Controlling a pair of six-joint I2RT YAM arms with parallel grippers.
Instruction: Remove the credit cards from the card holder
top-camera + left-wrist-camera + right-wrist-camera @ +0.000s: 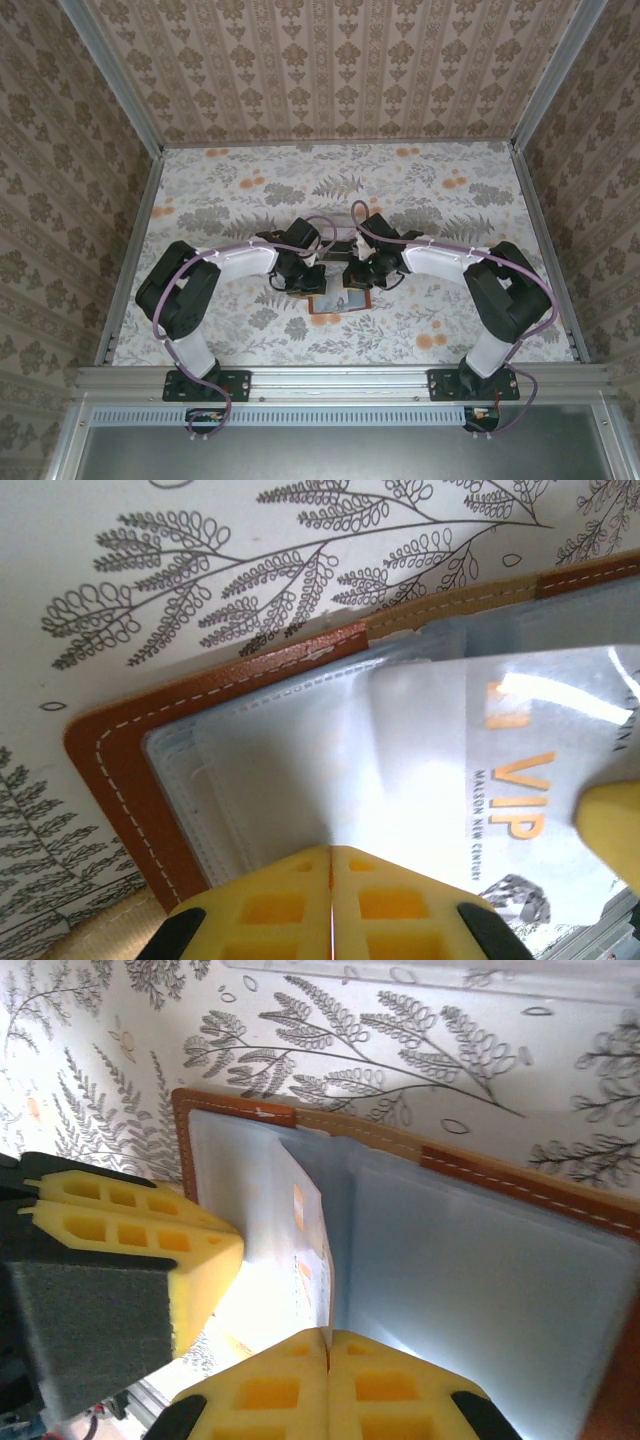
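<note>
**Item 1, container: card holder [338,302].** You find it lying open and flat on the fern-printed surface [450,200]. It sits at the middle, between the two wrists. Outside is a brown stitched rim [105,770]. Inside are pale grey-blue sleeve panels on either side of the spine.

**Contents: one credit card [490,770].** It is silvery, with orange "VIP" lettering and a dark patch near one corner. In the right wrist view you see it nearly edge-on [312,1245], rising from the left panel just beside the spine. You cannot tell how much of it sits inside a sleeve. The panels are cloudy, so you cannot tell whether more cards lie in the other sleeves.

**Item 2: right hand [328,1352].** Its yellow fingers are clamped on the near edge of the credit card, close to the holder's spine.

**Item 3: left hand [330,865].** Its yellow fingers are brought together with no gap showing, tips down over the holder's left panel, just beside the card. You cannot tell whether they pinch anything. The two hands sit close side by side.

**Item 4: clear plastic edge [430,978].** It lies on the surface beyond the holder's far rim, apart from it. You cannot tell what it holds.
</note>
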